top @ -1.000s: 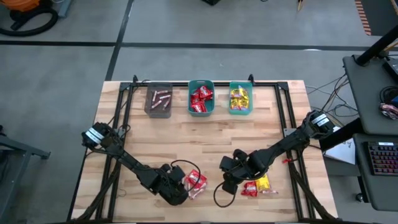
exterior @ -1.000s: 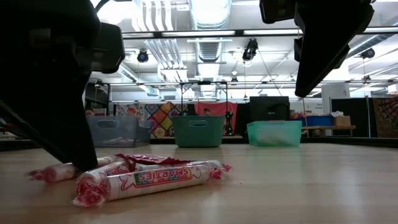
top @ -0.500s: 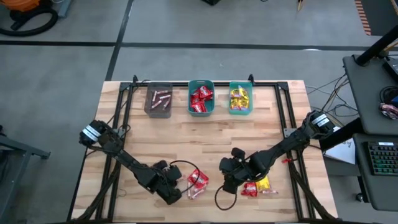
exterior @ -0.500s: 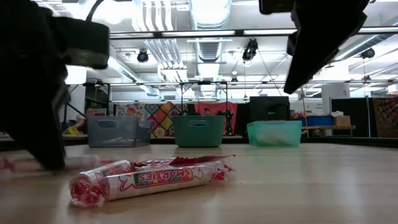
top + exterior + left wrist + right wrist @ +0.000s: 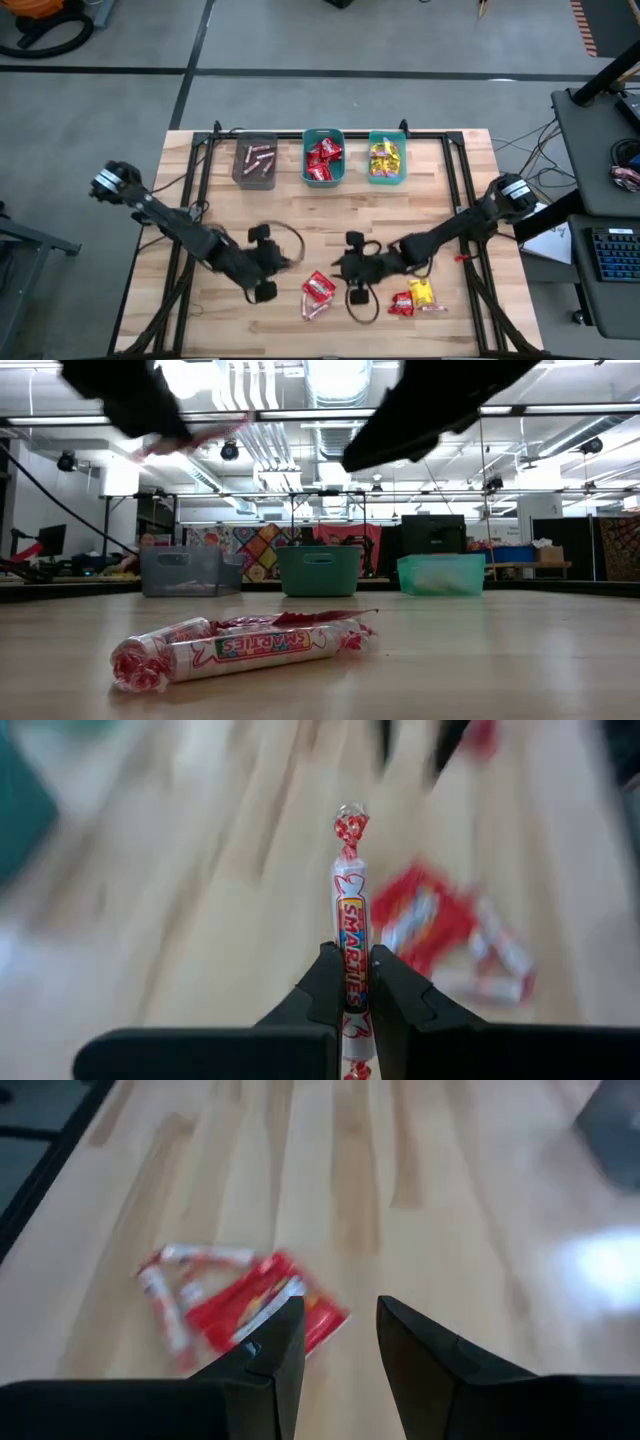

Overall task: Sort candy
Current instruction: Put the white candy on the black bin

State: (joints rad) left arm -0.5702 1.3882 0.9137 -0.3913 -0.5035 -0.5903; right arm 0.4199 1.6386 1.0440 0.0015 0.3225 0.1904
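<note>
My left gripper (image 5: 278, 260) is shut on a pinkish-red stick candy roll (image 5: 351, 910), above the table left of the middle; in the low view it shows blurred at the top left (image 5: 150, 400). My right gripper (image 5: 345, 268) is open and empty (image 5: 340, 1315), hovering just to the right of a loose pile: a red packet (image 5: 317, 287) with stick rolls (image 5: 240, 648) lying on the table, also in the right wrist view (image 5: 250, 1308). A second pile of red and yellow packets (image 5: 412, 298) lies near the right arm. My left gripper pinches the stick roll between its two fingers (image 5: 325, 985), on the roll's wrapped body (image 5: 350, 955). The roll lies along the fingers, its twisted end (image 5: 349, 823) sticking out well past the tips. It is lifted clear of the table.
Three bins stand in a row at the far edge: a grey one (image 5: 255, 160) with stick pieces, a teal one (image 5: 323, 157) with red packets, a green-teal one (image 5: 386, 158) with yellow packets. Black frame rails (image 5: 190, 200) run along the table's sides.
My left gripper has risen from the pile and gone toward the table's far and left side, carrying one stick roll lifted clear; the other rolls and the red packet have stayed. My right gripper has moved toward the table's left, nearer that pile.
</note>
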